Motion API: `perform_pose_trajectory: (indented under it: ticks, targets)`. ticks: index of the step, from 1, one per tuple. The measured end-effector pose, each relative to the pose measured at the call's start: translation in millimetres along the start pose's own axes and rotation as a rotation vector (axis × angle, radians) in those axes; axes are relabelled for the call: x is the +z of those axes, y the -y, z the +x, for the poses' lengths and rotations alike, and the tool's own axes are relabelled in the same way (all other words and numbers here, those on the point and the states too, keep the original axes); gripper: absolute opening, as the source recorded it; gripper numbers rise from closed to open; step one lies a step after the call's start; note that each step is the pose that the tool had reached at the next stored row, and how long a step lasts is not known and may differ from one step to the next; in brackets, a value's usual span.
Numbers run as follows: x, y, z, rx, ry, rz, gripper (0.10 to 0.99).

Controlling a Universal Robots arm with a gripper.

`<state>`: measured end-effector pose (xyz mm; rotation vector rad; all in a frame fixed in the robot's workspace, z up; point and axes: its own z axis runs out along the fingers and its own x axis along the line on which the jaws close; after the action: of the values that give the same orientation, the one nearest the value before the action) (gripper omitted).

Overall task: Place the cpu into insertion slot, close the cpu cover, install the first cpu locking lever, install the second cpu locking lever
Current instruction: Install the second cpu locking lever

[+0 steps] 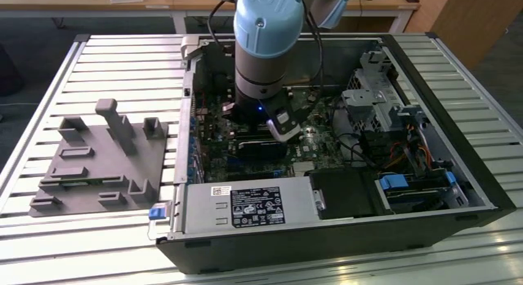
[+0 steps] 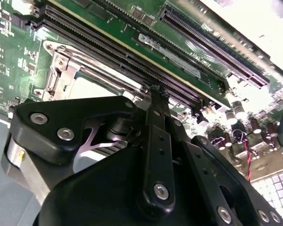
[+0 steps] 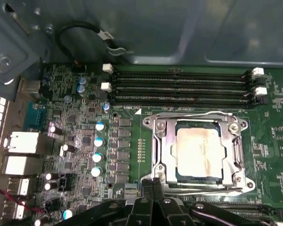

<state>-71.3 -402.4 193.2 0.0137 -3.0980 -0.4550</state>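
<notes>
I am seeing cpu (image 3: 199, 153) seated in insertion slot (image 3: 177, 175), cpu cover (image 3: 161, 146) framing it. Gripper (image 3: 151, 181) fingers pinched together, gripping nothing, hovering at socket's edge. Judging cover thin, stiff, springy; handle by rim.

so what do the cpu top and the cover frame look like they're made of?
cpu: looks like dull pale metal, matte, with a tan smear, possibly paste residue. cpu cover: apparently bright stamped sheet metal; it throws sharp glints along its edges.
</notes>
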Motion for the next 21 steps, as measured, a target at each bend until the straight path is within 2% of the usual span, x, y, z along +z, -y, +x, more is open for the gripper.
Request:
perform_pose_trajectory:
  ticks: [9,13,15,21]
  targets:
    - [4.0,1.0,3.3,0.000,0.0002,-0.021,0.106]
    - [4.1,1.0,4.1,0.000,0.0002,-0.024,0.106]
    - [0.7,0.0,4.1,-0.001,0.0006,-0.025,0.106]
    - [-18.9,-6.0,4.4,0.000,0.0003,-0.024,0.106]
